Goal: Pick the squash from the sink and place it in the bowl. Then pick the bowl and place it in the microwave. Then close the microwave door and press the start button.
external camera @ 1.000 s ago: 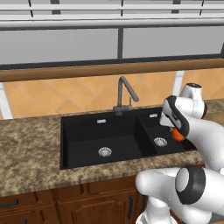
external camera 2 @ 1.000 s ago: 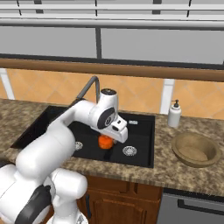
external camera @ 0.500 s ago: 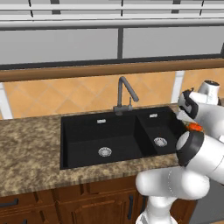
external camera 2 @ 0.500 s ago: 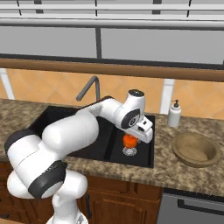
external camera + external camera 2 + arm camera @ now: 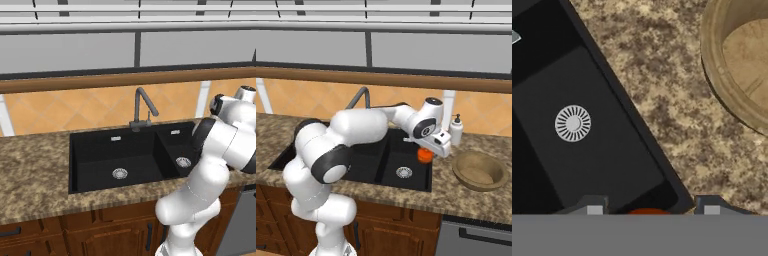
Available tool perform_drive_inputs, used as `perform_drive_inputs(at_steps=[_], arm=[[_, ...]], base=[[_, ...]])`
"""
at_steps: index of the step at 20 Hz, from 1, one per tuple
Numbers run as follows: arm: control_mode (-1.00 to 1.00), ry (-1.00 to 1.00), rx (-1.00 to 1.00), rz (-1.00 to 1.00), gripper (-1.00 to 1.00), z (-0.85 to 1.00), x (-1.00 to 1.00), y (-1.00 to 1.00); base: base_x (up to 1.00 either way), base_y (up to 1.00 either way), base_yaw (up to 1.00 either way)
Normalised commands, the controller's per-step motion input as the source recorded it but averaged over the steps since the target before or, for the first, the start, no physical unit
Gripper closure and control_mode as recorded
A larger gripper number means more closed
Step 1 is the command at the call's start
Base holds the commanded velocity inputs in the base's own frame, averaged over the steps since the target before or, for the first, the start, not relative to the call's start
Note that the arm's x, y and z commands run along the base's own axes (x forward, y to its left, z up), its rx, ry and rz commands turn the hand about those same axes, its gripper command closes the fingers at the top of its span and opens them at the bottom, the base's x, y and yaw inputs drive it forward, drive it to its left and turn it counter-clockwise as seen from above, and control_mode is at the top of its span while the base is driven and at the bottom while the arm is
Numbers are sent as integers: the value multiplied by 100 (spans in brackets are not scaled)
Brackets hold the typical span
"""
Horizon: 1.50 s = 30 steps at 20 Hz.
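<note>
Small orange-red rounded squash held off the surface, clamped in the white arm's two-finger gripper with the fingers drawn in against its sides. Hanging above the right edge of the black two-basin rectangular sink, just over the strip where the right basin meets the speckled brown granite counter. From the hand camera, a sliver of the squash showing between the two dark finger tips at the bottom, over the basin's near right corner.

Round tan-brown wooden-looking bowl resting upright on the granite to the right of the sink, near the held squash but apart from it. Same bowl at the upper right of the hand camera, with bare granite between its rim and the sink edge.

Round silver drain in the floor of the right basin, below and left of the gripper; second drain in the left basin. Grey arched tap rising behind the divider between the basins. White pump bottle standing at the back of the counter, just right of the gripper and behind the bowl.
</note>
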Motion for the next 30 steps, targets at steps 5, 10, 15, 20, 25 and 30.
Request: perform_drive_inputs(at_steps=[5, 10, 15, 20, 25, 30], arm=[[-100, 0, 0, -17, 100, -7, 46, -46], [-100, -8, 0, -28, 100, -4, 5, -30], [-100, -2, 0, -28, 100, 0, 1, -37], [-100, -3, -6, -29, 100, -13, 3, -26], [-100, -3, -2, -26, 100, -2, -1, -48], [-100, -6, -6, -23, 100, -10, -2, -28]], base=[[0, 0, 0], [0, 0, 0], [0, 0, 0], [0, 0, 0], [0, 0, 0], [0, 0, 0]])
